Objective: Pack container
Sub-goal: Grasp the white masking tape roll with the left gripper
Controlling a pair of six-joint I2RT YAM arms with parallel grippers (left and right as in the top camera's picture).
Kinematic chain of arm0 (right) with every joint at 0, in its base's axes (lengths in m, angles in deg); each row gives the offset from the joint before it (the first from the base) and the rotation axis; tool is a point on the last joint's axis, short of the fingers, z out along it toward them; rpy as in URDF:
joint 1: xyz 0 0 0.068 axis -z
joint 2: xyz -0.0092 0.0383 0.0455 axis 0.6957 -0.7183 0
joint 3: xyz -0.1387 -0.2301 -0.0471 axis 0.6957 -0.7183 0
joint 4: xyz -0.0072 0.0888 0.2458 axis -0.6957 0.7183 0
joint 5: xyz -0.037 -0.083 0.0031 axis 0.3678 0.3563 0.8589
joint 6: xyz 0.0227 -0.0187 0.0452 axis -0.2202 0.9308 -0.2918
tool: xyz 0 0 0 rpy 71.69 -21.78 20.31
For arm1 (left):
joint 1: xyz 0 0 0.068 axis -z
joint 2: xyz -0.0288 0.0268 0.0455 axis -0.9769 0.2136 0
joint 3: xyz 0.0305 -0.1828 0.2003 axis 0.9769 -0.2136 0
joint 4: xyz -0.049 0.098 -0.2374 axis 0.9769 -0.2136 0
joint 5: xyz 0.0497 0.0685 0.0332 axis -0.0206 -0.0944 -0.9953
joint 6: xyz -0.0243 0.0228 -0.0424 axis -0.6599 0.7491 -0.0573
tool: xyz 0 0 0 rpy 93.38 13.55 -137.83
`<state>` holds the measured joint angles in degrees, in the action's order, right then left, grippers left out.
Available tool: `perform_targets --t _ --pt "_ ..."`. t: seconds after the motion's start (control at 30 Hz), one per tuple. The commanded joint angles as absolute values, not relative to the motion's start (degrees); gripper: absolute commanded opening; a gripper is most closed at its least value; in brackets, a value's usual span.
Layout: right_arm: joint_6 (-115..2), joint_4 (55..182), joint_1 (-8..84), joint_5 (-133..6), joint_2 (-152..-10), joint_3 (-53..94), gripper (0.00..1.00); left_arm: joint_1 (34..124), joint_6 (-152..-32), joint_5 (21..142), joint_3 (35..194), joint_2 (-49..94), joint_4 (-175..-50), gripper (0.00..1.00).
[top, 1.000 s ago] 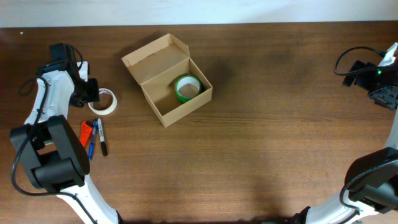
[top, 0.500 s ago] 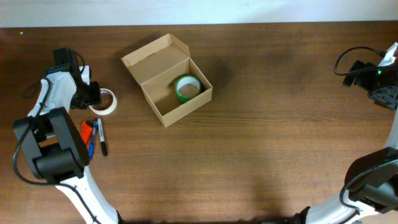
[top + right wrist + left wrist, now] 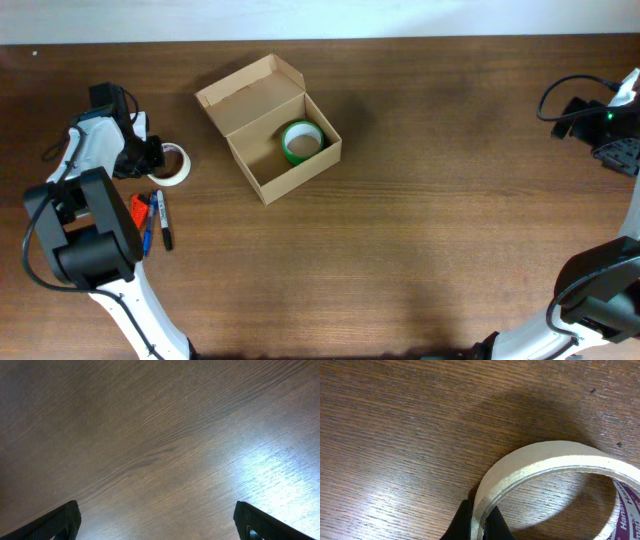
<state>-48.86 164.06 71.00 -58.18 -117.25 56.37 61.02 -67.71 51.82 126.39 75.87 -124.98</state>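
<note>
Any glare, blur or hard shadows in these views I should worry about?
Overhead: even light and sharp, with only a faint shadow right of the container. Left wrist: the tape roll sits very close and casts a dark shadow on the table beyond it, with a glare sheen at lower left. Right wrist: bright glare patch at right, upper left dim.

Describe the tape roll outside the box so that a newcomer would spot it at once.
In the overhead view, find the open cardboard box; to its left, above the pens, a cream tape roll lies flat on the wood. Unlike the green roll inside the box, it is pale, and the left gripper pinches its wall.
</note>
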Motion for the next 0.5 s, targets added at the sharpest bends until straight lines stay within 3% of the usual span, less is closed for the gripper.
perform_targets --t 0.0,0.23,0.47 --pt "-49.30 164.08 71.15 -58.03 -116.20 56.11 0.99 60.61 -67.84 52.54 126.96 76.55 -126.49 0.02" --pt "-49.30 164.08 71.15 -58.01 -116.20 56.11 0.99 60.61 -67.19 52.54 139.07 76.55 -137.40 0.02" --pt "-49.28 164.08 71.15 -58.01 -116.20 56.11 0.99 60.63 -67.21 53.24 168.05 76.55 -151.76 0.01"
